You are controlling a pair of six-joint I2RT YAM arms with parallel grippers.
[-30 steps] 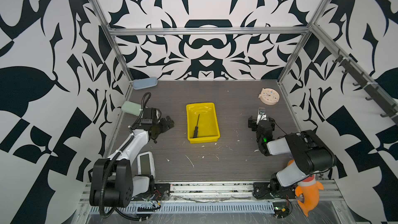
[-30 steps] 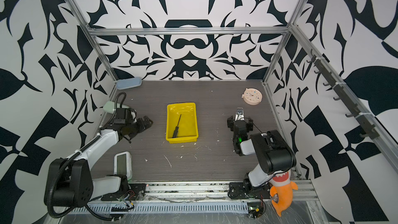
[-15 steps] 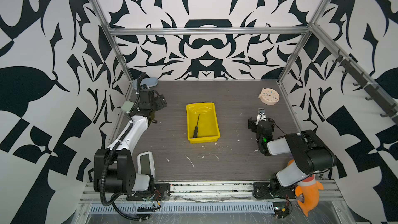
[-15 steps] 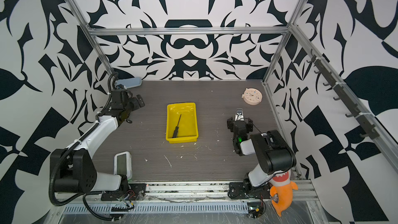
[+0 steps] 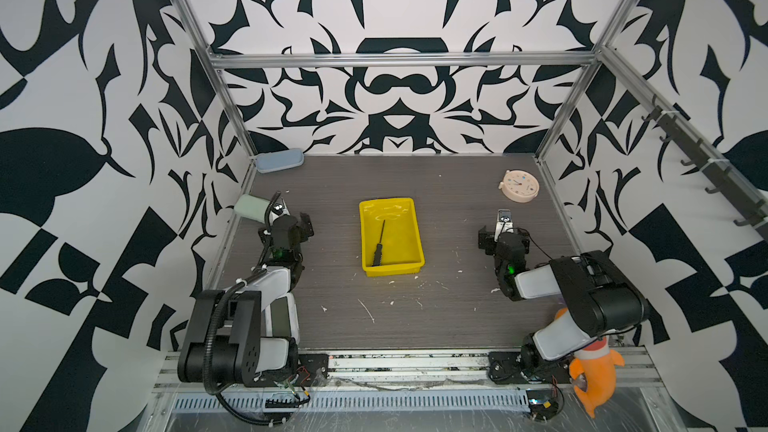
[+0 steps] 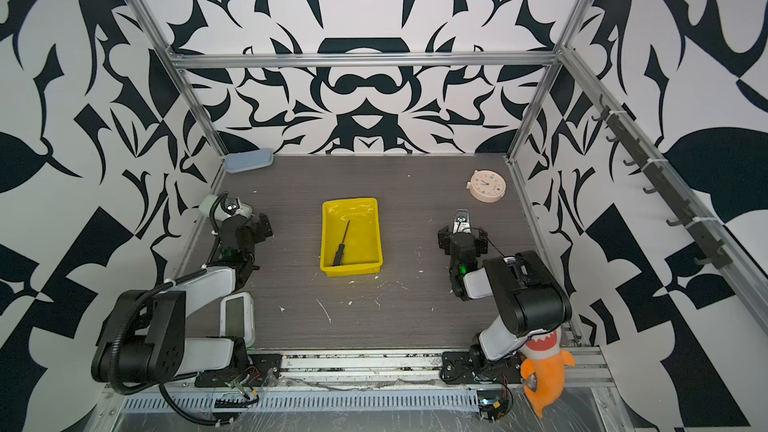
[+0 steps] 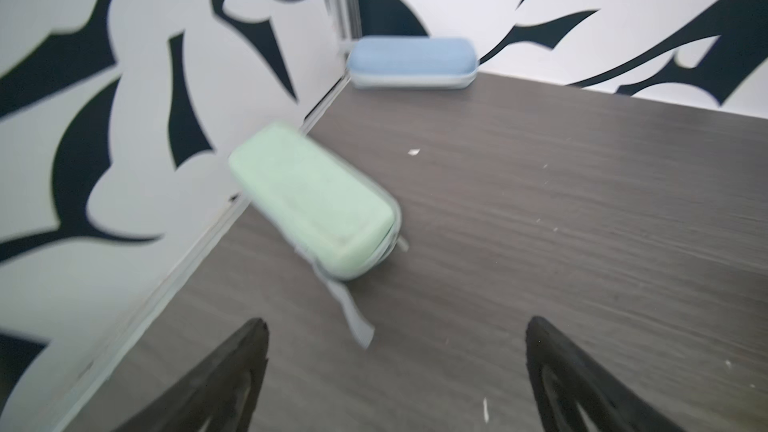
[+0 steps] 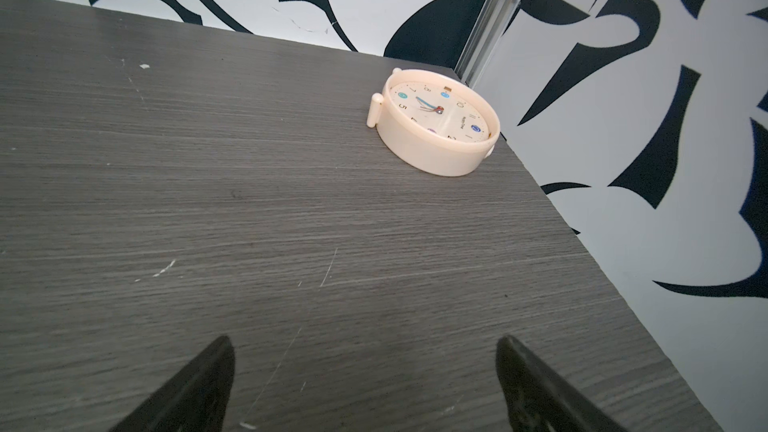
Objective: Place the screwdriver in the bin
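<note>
The left wrist view is smeared by motion blur, so the edges of the green case (image 7: 311, 201) and its grey strap (image 7: 349, 317) are softened. The left gripper (image 7: 397, 326) is cut off at the frame edge and only two dark tips are shown. They are spread wide over bare table (image 7: 540, 201) with nothing pinched. The right gripper (image 8: 363, 340) is likewise cropped to two tips, spread wide, nothing held. In both top views the grippers are seen only as small dark lumps, and the jaw gap cannot be read there.

The screwdriver (image 5: 379, 248) is seen lying flat inside the bin (image 5: 401, 209), handle toward the near wall, shaft pointed at the far end. Its end cap cannot be made out against the yellow. The bin is set mid-table, well apart from both grippers.

A white device (image 6: 237, 317) is partly covered by the left arm. An orange shark toy (image 6: 544, 371) is half hidden behind the right arm's base. A blue case (image 7: 411, 62) is tucked into the far left corner, and the green case is set near the left gripper by the side wall. A cream clock (image 8: 440, 122) is laid face up ahead of the right gripper. White flecks (image 5: 368, 311) are scattered on the near side of the bin.
</note>
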